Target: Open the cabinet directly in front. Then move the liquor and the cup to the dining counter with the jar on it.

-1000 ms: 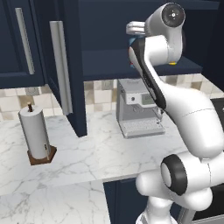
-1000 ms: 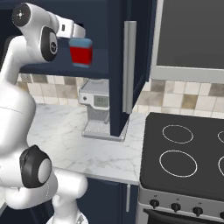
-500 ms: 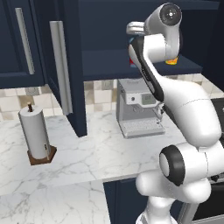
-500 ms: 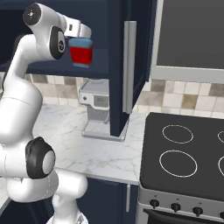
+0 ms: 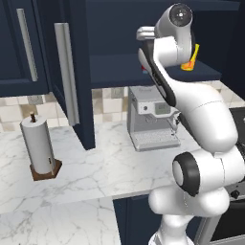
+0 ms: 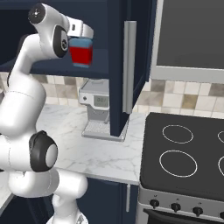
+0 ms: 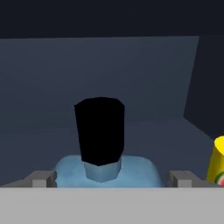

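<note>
Liquor (image 7: 105, 168), a squat bottle with red body, light-blue shoulders and black cap, sits unlabelled between the wide-open, unclosed gripper (image 7: 111, 178).

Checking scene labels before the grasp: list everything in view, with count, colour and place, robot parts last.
cabinet: 1, dark navy, on the wall, both doors open
liquor: 1, red body, light blue top, black cap, on the cabinet shelf
cup: 1, yellow with red-orange mark, on the shelf beside the liquor
coffee machine: 1, silver-grey, on the worktop under the cabinet
paper towel roll: 1, white on brown base, on the worktop
worktop: 1, white veined marble
stove: 1, black top, round burner rings
gripper: 1, open, fingertips either side of the liquor, not closed on it
</note>
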You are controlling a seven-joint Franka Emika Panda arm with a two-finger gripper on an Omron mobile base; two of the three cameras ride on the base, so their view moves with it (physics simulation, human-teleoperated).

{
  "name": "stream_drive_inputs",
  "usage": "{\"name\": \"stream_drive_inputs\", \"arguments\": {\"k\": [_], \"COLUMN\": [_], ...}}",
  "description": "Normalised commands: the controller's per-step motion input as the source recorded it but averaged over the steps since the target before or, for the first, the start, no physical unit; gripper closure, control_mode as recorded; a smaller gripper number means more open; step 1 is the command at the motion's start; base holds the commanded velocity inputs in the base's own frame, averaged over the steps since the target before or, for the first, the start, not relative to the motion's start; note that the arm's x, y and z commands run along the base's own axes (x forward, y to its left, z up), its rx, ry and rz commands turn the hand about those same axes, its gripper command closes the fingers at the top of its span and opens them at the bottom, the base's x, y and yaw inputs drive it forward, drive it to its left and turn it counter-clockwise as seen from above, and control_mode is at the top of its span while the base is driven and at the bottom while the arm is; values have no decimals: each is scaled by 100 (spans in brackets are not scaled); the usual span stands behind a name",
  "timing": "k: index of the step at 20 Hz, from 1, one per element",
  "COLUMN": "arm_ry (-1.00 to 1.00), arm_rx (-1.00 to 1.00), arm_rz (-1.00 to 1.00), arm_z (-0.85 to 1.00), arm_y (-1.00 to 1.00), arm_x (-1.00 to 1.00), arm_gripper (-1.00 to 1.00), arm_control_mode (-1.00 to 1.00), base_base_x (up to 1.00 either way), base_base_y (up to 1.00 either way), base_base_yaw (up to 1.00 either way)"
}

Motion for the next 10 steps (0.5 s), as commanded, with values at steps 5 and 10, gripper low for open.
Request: {"name": "stream_drive_inputs", "arguments": {"k": [5,10], "arm_ry": [1,0], "arm_rx": [-3,0], "arm_rz": [0,0], "arm_z": [-12,0], "arm_y": [0,0], "arm_x": [21,38], "arm_gripper": [-100,-100], "arm_control_mode": [-100,-100], "base_base_x": [0,0], "base_base_y": [0,0], "base_base_yaw": [0,0]}}
